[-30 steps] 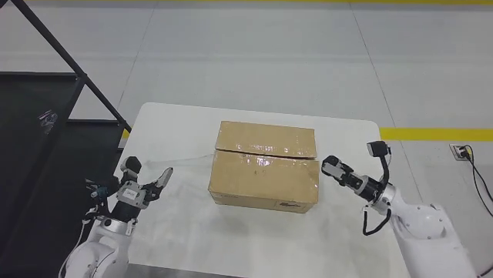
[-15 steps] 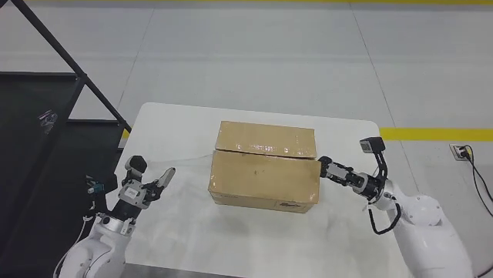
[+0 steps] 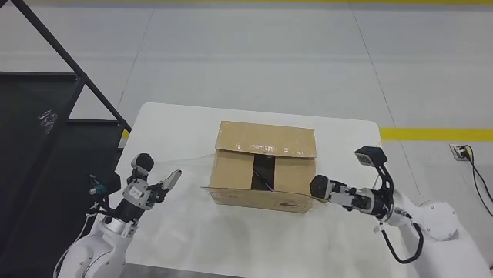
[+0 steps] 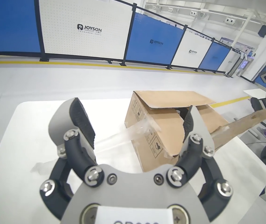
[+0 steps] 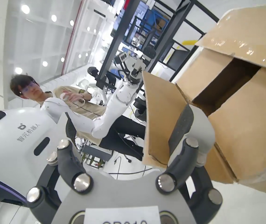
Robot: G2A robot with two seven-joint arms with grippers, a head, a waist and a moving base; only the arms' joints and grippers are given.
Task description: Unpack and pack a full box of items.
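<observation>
- Box point(image 3: 293, 174): stands at the middle of the table point(image 3: 177, 124), long sides running left to right, top partly opened.
- Far flap point(image 3: 266, 138): lies folded down over the far half of the top.
- Near flap point(image 5: 158, 108): stands lifted off the top and swung outward along the near edge, free end reaching toward the right.
- Inner flaps point(image 3: 233, 172): lie folded in from the left and right ends, leaving a dark gap point(image 3: 263, 172) between them. Contents below cannot be made out.
- Right gripper point(image 3: 317, 187): sits at the near right corner of the box, fingers spread and not clamped. Takes the free end of the near flap between the fingers, with the flap's face resting against one finger pad point(image 5: 184, 127).
- Left gripper point(image 3: 158, 172): hangs over the near left part of the table, apart from the box and pointing toward it. Stands wide open and holds nothing.
- Clear tape strip point(image 4: 123, 132): clings by one end to the left end of the box and trails across the table surface toward the left gripper, without touching it.
</observation>
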